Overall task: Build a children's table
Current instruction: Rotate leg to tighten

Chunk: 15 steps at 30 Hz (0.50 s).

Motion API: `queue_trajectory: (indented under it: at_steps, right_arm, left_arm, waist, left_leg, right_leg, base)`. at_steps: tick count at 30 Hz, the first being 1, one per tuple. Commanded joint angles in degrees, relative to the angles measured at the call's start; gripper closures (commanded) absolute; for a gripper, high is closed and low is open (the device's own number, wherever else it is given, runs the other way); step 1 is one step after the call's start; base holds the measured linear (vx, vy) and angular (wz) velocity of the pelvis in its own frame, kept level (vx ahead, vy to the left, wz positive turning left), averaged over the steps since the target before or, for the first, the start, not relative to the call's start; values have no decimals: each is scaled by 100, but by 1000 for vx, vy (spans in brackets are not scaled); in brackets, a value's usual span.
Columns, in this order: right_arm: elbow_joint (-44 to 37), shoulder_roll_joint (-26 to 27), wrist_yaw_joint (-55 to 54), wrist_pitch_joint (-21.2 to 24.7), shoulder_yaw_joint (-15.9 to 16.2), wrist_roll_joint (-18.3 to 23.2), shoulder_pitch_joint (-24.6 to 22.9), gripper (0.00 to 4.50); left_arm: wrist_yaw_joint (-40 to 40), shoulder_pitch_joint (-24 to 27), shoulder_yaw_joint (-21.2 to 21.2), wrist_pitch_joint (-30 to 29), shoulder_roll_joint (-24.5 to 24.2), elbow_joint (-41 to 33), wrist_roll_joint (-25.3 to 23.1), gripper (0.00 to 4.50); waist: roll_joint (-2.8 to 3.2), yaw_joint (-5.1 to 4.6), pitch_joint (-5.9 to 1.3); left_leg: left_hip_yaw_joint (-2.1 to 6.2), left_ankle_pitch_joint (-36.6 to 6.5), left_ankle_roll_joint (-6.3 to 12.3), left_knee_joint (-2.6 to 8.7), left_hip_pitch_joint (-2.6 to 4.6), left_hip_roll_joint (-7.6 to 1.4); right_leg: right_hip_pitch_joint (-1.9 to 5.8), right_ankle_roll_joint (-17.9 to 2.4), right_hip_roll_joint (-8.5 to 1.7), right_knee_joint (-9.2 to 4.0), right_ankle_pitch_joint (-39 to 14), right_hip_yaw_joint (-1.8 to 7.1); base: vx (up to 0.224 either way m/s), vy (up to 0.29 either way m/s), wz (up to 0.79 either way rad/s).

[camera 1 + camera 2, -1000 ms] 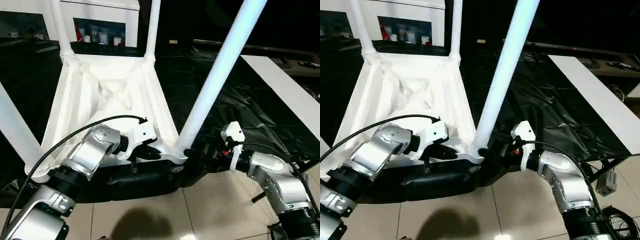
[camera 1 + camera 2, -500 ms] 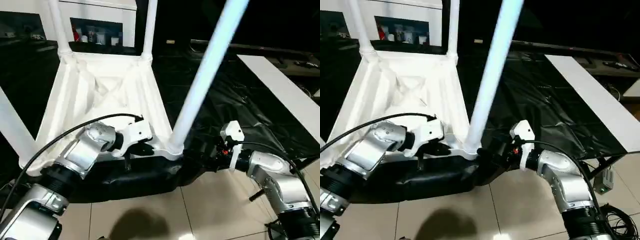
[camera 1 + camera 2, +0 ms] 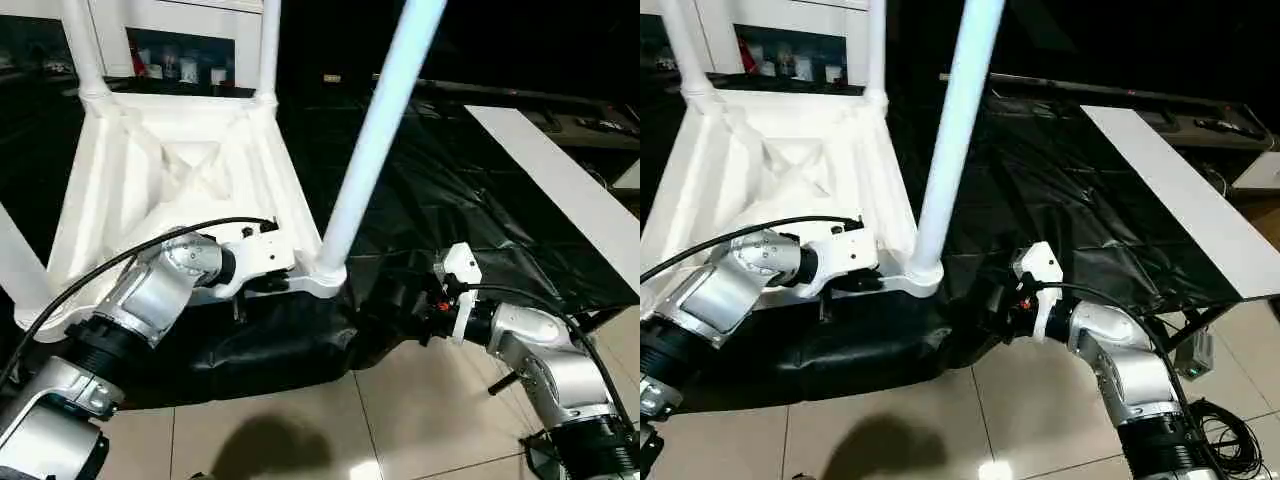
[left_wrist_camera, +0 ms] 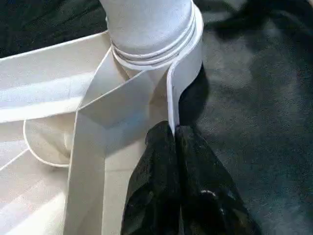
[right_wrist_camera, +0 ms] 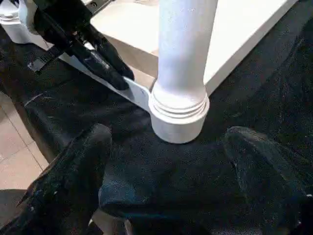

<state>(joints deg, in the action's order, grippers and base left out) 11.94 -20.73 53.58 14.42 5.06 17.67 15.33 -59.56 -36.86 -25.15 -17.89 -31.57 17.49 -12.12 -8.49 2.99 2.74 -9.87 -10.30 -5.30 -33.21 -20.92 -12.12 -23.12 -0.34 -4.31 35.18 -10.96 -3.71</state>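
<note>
Here, children's table (image 3: 170, 180) lies upturned on black-sheeted surface (image 3: 470, 210), rim clenched by left hand (image 4: 173, 142) beside near leg (image 3: 375, 130). Right hand (image 5: 166, 161) released, leg socket beyond fingers (image 5: 73, 166).

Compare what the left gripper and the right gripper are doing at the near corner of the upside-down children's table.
The left gripper is shut on the rim of the children's table beside the near corner socket; the right gripper is open and holds nothing. The left fingers touch the white plastic; the right fingers stand apart from the socket, over the black sheet. The left gripper reaches in from the table's near edge, the right from outside the corner. Both have black fingers aimed at the same leg.
</note>
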Motion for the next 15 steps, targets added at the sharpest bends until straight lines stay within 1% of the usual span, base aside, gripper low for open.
queue_trajectory:
  at_steps: [1, 2, 3, 4, 5, 6, 7, 8, 9, 10, 11, 12, 13, 14, 15]
  right_arm:
    - [12, -23, -26, -56, 16, -29, 28, 47]
    - [1, -14, -28, -56, 23, -27, 22, 47]
    - [-30, -1, -45, -62, 29, -21, -3, 47]
    - [-65, 12, -66, -61, 31, -15, -31, 47]
    - [-89, 20, -81, -60, 26, -7, -56, 47]
    - [-98, 22, -86, -59, 25, -4, -65, 47]
    - [-144, 37, -119, -54, -12, 11, -118, 47]
    - [-197, 48, -151, -42, -51, 32, -177, 47]
    - [-242, 49, -181, -48, -77, 33, -231, 47]
    - [-280, 48, -209, -57, -100, 32, -279, 47]
    - [-328, 53, -236, -49, -121, 47, -335, 47]
    - [-361, 57, -252, -42, -134, 58, -372, 47]
    - [-406, 58, -258, -31, -140, 70, -415, 47]
    - [-431, 63, -261, -20, -141, 82, -439, 47]
    - [-441, 66, -263, -17, -139, 86, -449, 47]
  left_arm:
    - [-94, 15, -38, -261, -202, -253, -198, 396]
    - [-257, 83, 6, -449, -240, -503, -68, 396]
    - [-434, 211, 124, -758, -273, -909, 176, 389]
    - [-515, 317, 245, -972, -277, -1196, 375, 375]
    - [-521, 401, 360, -1107, -257, -1378, 531, 363]
    - [-523, 430, 399, -1153, -249, -1441, 585, 354]
    - [-473, 595, 585, -1353, -214, -1721, 812, 354]
    - [-437, 774, 747, -1533, -212, -1994, 995, 342]
    - [-404, 935, 865, -1672, -238, -2221, 1114, 327]
    - [-376, 1063, 941, -1763, -279, -2377, 1166, 327]
    - [-449, 1232, 964, -1877, -455, -2564, 1159, 308]
    - [-505, 1340, 969, -1951, -579, -2682, 1145, 304]
    - [-624, 1454, 955, -2027, -757, -2816, 1141, 298]
    - [-734, 1532, 945, -2140, -902, -2935, 1137, 288]
    - [-796, 1568, 938, -2192, -983, -2991, 1138, 266]
  waist:
    - [83, 48, -320]
    - [87, 37, -324]
    - [125, 27, -322]
    - [169, 37, -315]
    - [163, 33, -315]
    - [158, 56, -319]
    - [175, 67, -332]
    - [180, 83, -315]
    - [174, 98, -313]
    - [174, 98, -313]
    - [161, 105, -308]
    - [163, 108, -291]
    - [150, 102, -266]
    - [167, 105, -267]
    - [161, 86, -245]
  left_leg:
    - [11, -758, 17, 370, 47, -156]
    - [16, -692, 3, 370, 41, -161]
    - [10, -671, -22, 370, 50, -162]
    - [6, -680, -28, 368, 65, -157]
    - [-2, -645, -23, 365, 70, -159]
    - [-9, -598, -27, 359, 71, -151]
    - [-10, -570, -41, 352, 85, -162]
    - [-13, -593, -41, 359, 79, -166]
    - [-20, -611, -25, 357, 80, -159]
    - [-20, -611, -25, 357, 80, -159]
    - [-22, -648, -8, 364, 68, -145]
    - [-13, -802, -25, 383, 73, -148]
    - [-17, -1059, -52, 396, 81, -145]
    - [-9, -1167, -76, 399, 98, -149]
    - [6, -1402, -130, 418, 89, -147]
  right_leg:
    - [270, -987, -358, -345, -859, 253]
    - [281, -1031, -361, -320, -772, 253]
    - [278, -1090, -351, -309, -645, 257]
    - [263, -1132, -341, -306, -587, 258]
    - [265, -1219, -331, -291, -411, 258]
    - [276, -1277, -326, -280, -298, 255]
    - [278, -1325, -329, -251, -179, 256]
    - [277, -1369, -324, -254, -88, 257]
    - [281, -1371, -314, -255, -61, 258]
    - [281, -1371, -314, -255, -61, 258]
    - [288, -1332, -301, -269, -144, 256]
    - [281, -1244, -304, -296, -425, 254]
    - [257, -1123, -303, -350, -858, 260]
    - [248, -1078, -311, -362, -1046, 261]
    - [228, -946, -315, -413, -1520, 264]
  base:
    - [0, 0, 0]
    - [0, 0, 0]
    - [0, 0, 0]
    - [0, 0, 0]
    - [0, 0, 0]
    - [0, 0, 0]
    - [0, 0, 0]
    - [0, 0, 0]
    - [0, 0, 0]
    - [0, 0, 0]
    - [0, 0, 0]
    - [0, 0, 0]
    - [0, 0, 0]
    - [0, 0, 0]
    - [0, 0, 0]
